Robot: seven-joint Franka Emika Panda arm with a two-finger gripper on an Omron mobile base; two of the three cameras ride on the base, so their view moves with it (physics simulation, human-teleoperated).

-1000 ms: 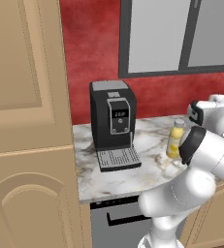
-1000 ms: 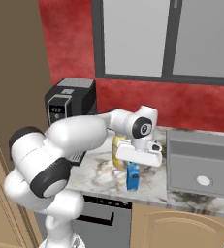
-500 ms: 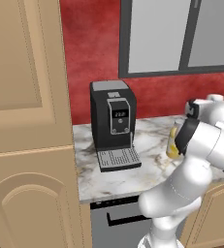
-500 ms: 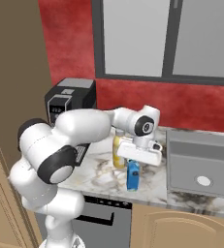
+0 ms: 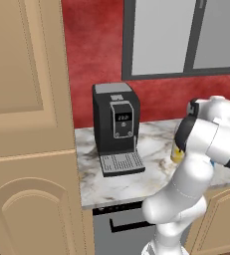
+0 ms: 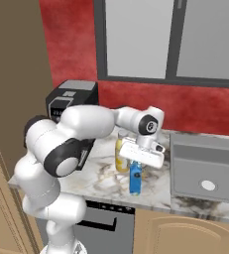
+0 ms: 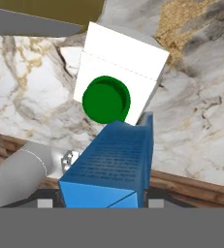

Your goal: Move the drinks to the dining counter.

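The blue carton (image 6: 135,177) stands upright on the marble worktop (image 6: 101,181), near its front edge, with the gripper (image 6: 136,166) come down over its top. In the hand view the blue carton (image 7: 111,167) sits right between the 2 finger tips, but those tips are mostly hidden at the bottom edge, so I cannot tell whether they already press its sides or are a little apart from it.

Taking the blue carton as the landmark: the yellow bottle (image 6: 121,158) stands just beside it, on the side toward the coffee machine (image 6: 69,103) and a little further back. The green-and-white carton (image 7: 119,75) stands just behind it, looking close to touching in the hand view. The sink (image 6: 207,168) lies on the other side, well apart. In the left base view only a sliver of the yellow bottle (image 5: 176,153) shows past the arm.

The step in hand appears to be the grasp of drink 1 of 3. To do it well, the fingers should meet the 2 broad faces squarely, low enough below the top that the slim carton cannot pivot. The grip should be firm before any lift. The lift itself ought to go straight up, since a sideways drag would likely knock over the 2 neighbours. The dining counter is not in these views, so the carry comes afterwards.
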